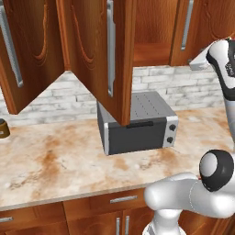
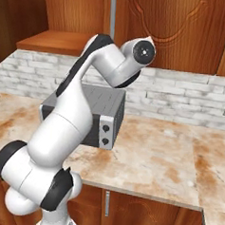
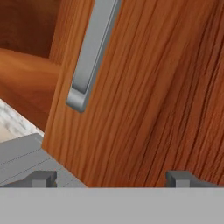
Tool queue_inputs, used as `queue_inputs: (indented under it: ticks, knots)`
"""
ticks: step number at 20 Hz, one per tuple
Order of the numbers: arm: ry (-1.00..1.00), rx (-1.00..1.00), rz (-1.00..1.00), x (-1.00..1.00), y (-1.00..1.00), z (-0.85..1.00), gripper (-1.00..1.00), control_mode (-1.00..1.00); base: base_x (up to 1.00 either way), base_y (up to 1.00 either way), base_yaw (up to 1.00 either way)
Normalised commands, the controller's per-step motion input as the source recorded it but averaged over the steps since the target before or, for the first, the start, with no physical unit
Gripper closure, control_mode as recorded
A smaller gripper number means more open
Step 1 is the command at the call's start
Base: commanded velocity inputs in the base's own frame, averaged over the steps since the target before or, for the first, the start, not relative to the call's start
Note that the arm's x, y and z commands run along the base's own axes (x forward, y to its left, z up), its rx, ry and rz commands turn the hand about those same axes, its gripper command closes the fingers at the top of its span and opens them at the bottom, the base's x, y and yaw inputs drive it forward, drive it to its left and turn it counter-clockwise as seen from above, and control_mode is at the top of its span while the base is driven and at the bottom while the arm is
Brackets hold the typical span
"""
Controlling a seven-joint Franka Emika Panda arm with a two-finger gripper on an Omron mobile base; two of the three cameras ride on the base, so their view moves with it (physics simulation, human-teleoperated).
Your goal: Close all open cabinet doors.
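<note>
Two tall reddish-brown cabinet doors hang wide open over the counter: one at the far left (image 1: 25, 55) and one in the middle (image 1: 98, 55), its silver bar handle (image 1: 110, 46) facing me. Further right is another door (image 1: 186, 27) (image 2: 172, 33), and whether it is fully shut I cannot tell. In the hand view that door (image 3: 144, 100) and its handle (image 3: 89, 57) are very close. My gripper (image 3: 111, 178) is open, fingertips (image 3: 43, 178) wide apart with nothing between them, just in front of the wood. The open cabinet's shelf (image 3: 22, 74) shows to the left.
A grey toaster oven (image 1: 137, 124) (image 2: 93, 115) stands on the marble counter (image 1: 59, 160) under the open middle door. A small dark jar (image 1: 3, 128) sits at the counter's far left. White brick backsplash runs behind. Drawer fronts (image 1: 123, 199) lie below the counter edge.
</note>
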Motion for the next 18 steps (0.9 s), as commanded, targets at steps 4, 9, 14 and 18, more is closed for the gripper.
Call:
queue_inputs:
  ticks: [4, 9, 14, 18]
  knots:
    - [0.0, -0.04, 0.0, 0.39, 0.2, -0.35, -1.0, -1.0, 0.0, 0.0, 0.0]
    - [0.0, -0.02, 0.0, 0.51, 0.11, -0.33, -1.0, -1.0, 0.0, 0.0, 0.0]
    - [0.04, -0.04, 0.01, 0.24, 0.32, -0.74, -1.0, -1.0, 0.0, 0.0, 0.0]
    - [0.08, -0.02, 0.06, 0.02, 0.44, -1.0, -1.0, -1.0, 0.0, 0.0, 0.0]
